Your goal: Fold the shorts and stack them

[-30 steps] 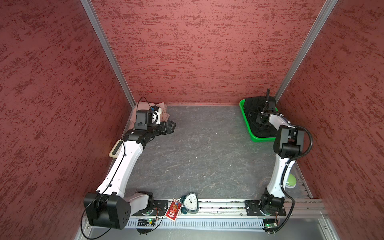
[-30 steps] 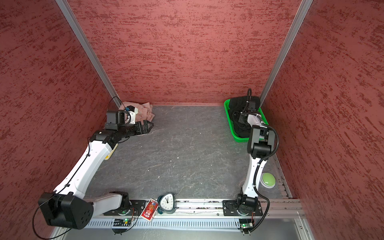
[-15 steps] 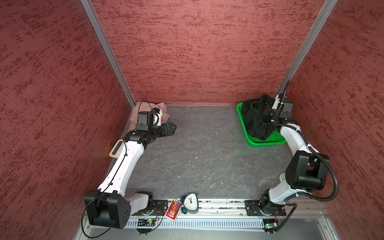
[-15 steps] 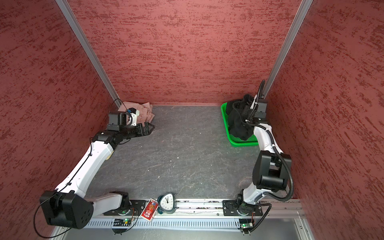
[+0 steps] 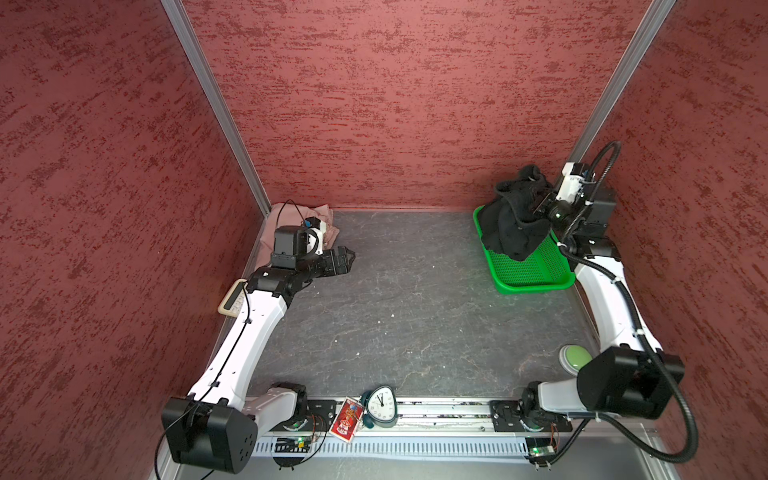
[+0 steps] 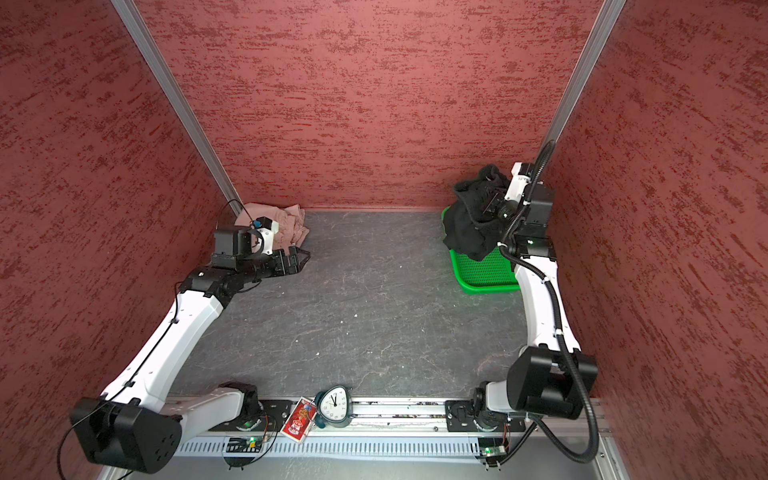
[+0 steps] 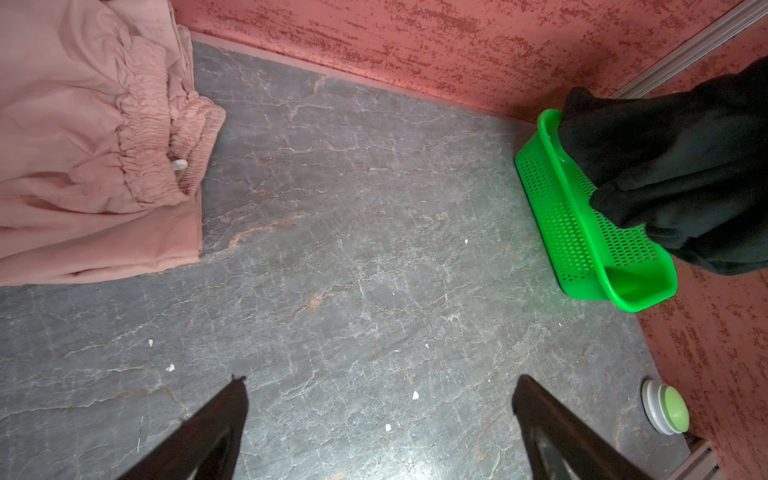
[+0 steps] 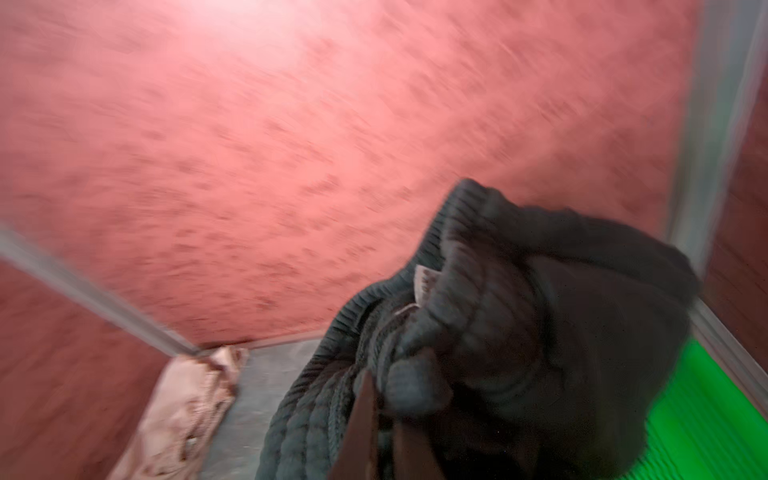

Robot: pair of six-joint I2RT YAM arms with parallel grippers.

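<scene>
Above the green basket (image 5: 530,272), far right corner: right gripper (image 5: 539,204) clamped on the waistband of the black shorts (image 5: 509,226); the cloth hangs bunched, its lower folds clear of the basket. Left gripper (image 7: 378,380) has its jaws wide apart and holds nothing, well above the grey table (image 7: 353,249) and near the pink shorts (image 7: 83,145) in the far left corner.

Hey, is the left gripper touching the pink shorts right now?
Apart. In the left wrist view the left gripper, jaws open, hangs over the table, and a clear strip of bare surface lies between its fingertips and the pink shorts.
</scene>
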